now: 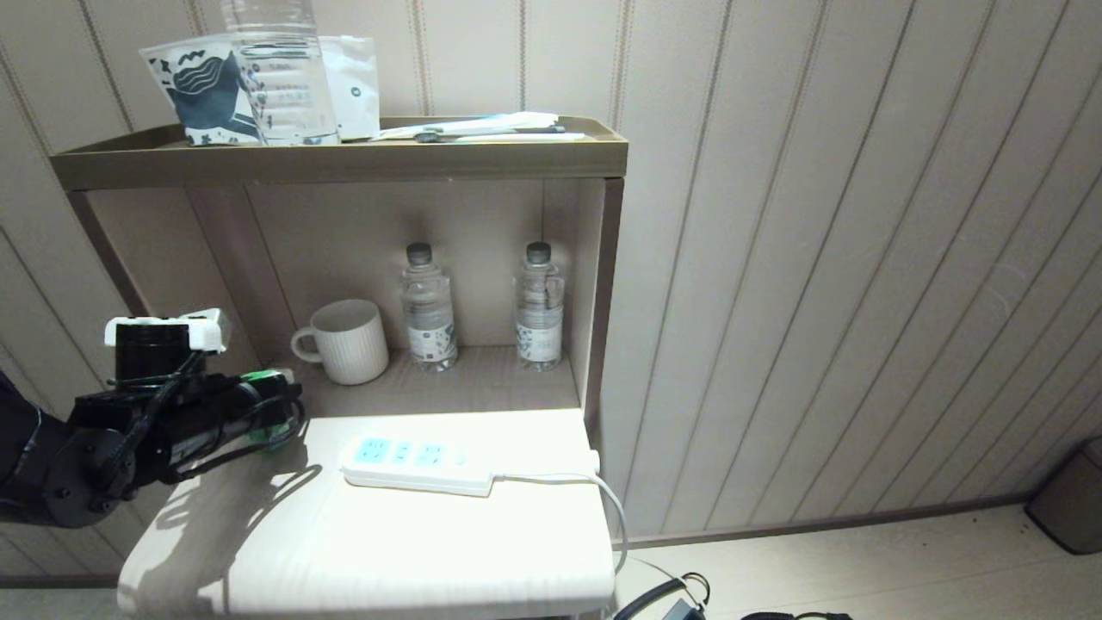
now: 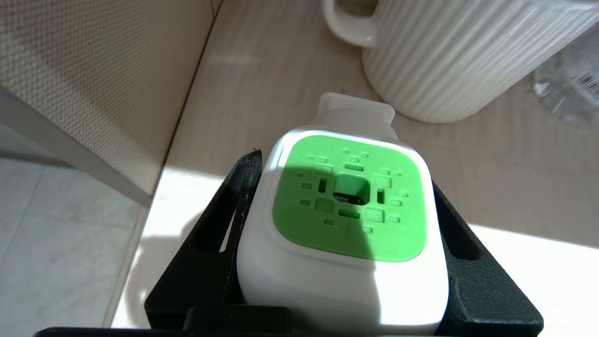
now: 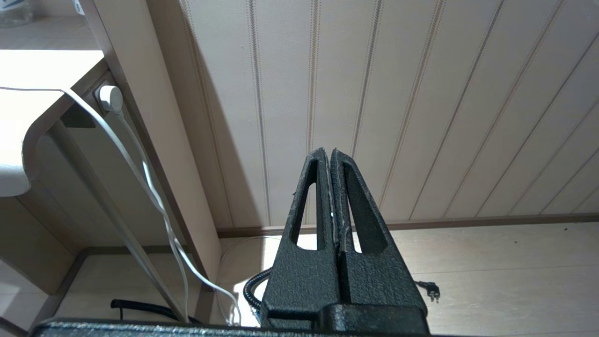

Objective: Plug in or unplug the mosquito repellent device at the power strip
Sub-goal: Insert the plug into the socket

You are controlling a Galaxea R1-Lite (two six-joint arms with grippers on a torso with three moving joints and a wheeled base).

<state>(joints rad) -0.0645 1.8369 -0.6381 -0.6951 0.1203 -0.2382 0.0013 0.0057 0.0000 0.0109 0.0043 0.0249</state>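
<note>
**Trainee:** What does the left wrist view show?

**Operator:** The left gripper (image 2: 344, 262) clamped on the mosquito repellent device (image 2: 346, 234) — white head, green square face toward the camera, one black finger (image 2: 234, 224) on each side. I hold it above the left end of the white tabletop (image 1: 387, 551), just in front of the ribbed mug (image 2: 449, 61).

**Trainee:** And the power strip?

**Operator:** The power strip (image 1: 417, 465) lies flat on the tabletop, to the right of the gripper and apart from it; none of its pale-blue sockets has anything plugged in. Its cord (image 1: 594, 486) runs off the right edge.

**Trainee:** Which step is this?

**Operator:** I judge it the carry — device gripped, not plugged in. Next I need to open the left gripper, leave the device here at the left near the mug and back away. I cannot see the prongs here.

**Trainee:** The right arm?

**Operator:** Parked low beside the cabinet, the right gripper (image 3: 333, 157) closed on nothing.
</note>
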